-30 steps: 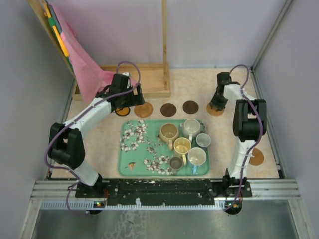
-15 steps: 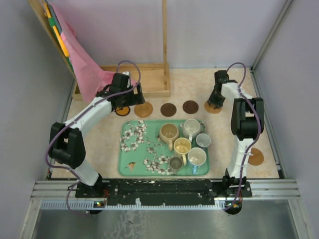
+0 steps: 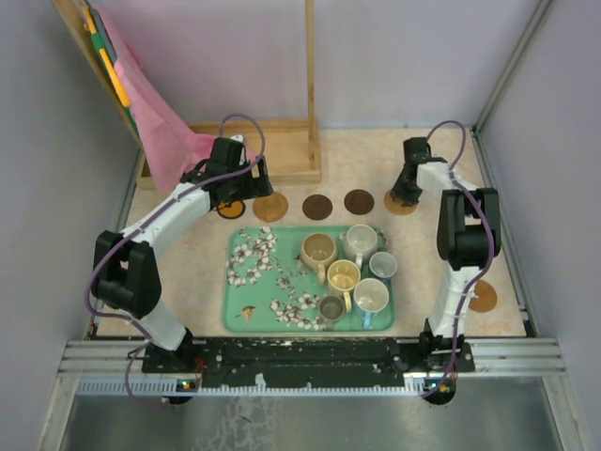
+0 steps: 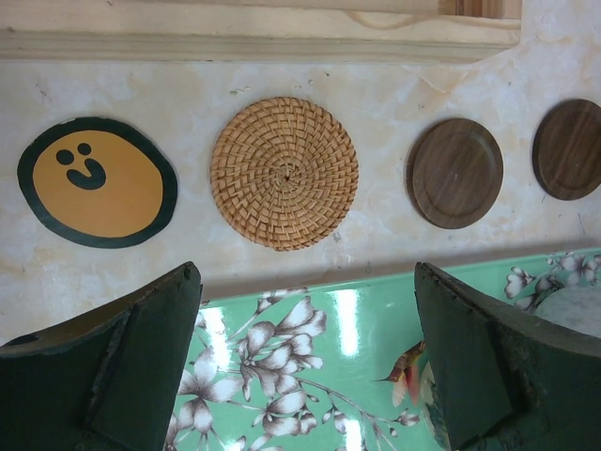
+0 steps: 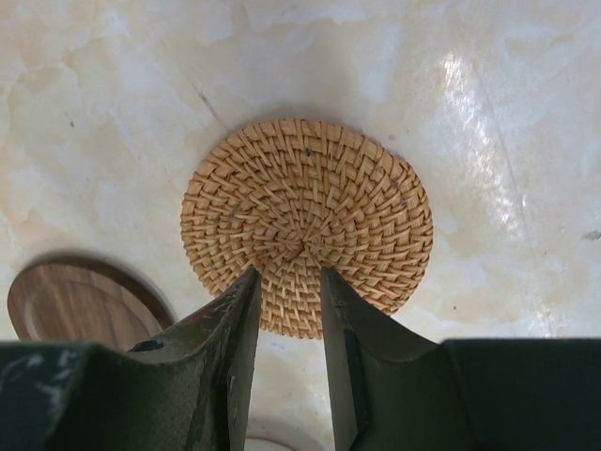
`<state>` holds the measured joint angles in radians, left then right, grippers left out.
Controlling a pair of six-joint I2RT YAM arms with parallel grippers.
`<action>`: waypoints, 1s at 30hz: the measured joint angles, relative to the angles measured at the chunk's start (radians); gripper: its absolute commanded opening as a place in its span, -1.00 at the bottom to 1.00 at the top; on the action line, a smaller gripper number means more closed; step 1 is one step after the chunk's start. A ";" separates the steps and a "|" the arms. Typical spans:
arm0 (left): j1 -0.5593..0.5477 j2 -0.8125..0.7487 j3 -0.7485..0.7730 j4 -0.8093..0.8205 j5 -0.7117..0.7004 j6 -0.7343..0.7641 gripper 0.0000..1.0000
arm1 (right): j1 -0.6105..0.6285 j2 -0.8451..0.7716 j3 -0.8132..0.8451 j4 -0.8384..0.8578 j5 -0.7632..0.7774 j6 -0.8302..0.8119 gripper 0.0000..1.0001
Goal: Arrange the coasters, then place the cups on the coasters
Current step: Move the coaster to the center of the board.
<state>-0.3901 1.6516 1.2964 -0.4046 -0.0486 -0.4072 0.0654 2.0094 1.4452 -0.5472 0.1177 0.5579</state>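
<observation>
Woven rattan is showing through the slit between the tips of my right claw (image 5: 288,274). The woven coaster (image 5: 310,209) is lying flat on the table (image 5: 488,113) directly under them, most of its disc reaching away ahead of me. A dark wooden coaster (image 5: 80,301) is sitting near on its left. The jaws are standing nearly closed; whether they are pinching the weave or only pressing on it I cannot tell. My left claw (image 4: 305,282) is hanging wide open and empty, well apart, so the right arm is nearer.
</observation>
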 measured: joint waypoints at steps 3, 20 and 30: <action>0.000 0.000 0.000 0.000 0.000 0.000 1.00 | 0.003 -0.024 -0.036 0.021 -0.008 0.011 -0.34; 0.000 0.000 0.000 0.000 0.000 -0.004 1.00 | 0.018 -0.050 -0.047 -0.035 0.015 0.003 -0.34; 0.000 -0.002 0.000 0.000 -0.001 -0.004 1.00 | -0.008 -0.053 0.021 -0.078 0.058 -0.032 -0.33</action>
<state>-0.3901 1.6493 1.2964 -0.4046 -0.0498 -0.4110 0.0578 1.9568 1.4666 -0.6254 0.1757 0.5259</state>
